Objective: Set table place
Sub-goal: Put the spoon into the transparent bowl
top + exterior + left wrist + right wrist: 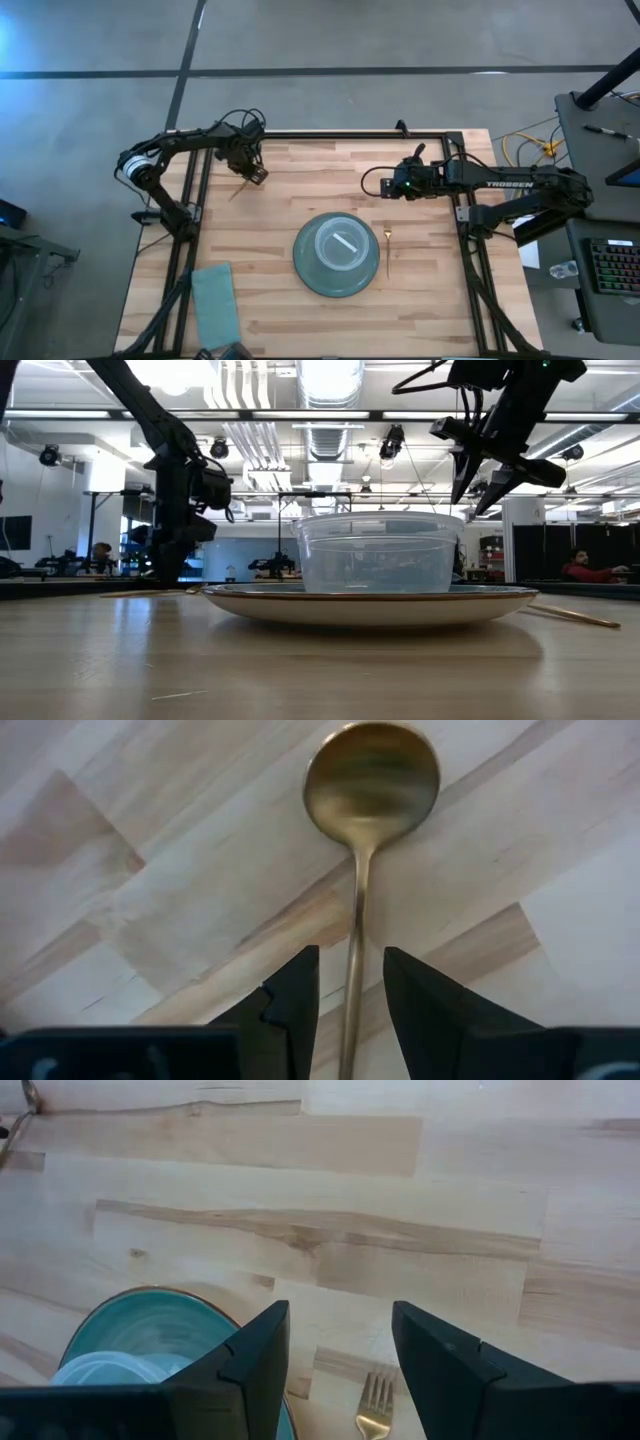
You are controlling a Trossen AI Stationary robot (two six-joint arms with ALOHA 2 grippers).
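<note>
High view: the plate (318, 270) sits mid-desk (300, 190); the left hand (252, 172) works beyond its left, the right hand (395, 185) beyond its right. Left wrist view: narrowly parted fingers (290, 995) straddle a gold spoon (368, 810). Right wrist view: the right hand gapes wide, empty, above a fork (374, 1405).

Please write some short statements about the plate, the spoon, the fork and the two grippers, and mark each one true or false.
1. A clear plastic container stands on the plate. True.
2. The fork lies on the plate. False: it lies on the table, beside the plate, on the right arm's side.
3. The left gripper has its fingers on either side of the spoon handle. True.
4. The right gripper holds the fork. False: its fingers are open above the table and hold nothing.
5. A folded napkin lies on the table on the left arm's side of the plate. True.
</note>
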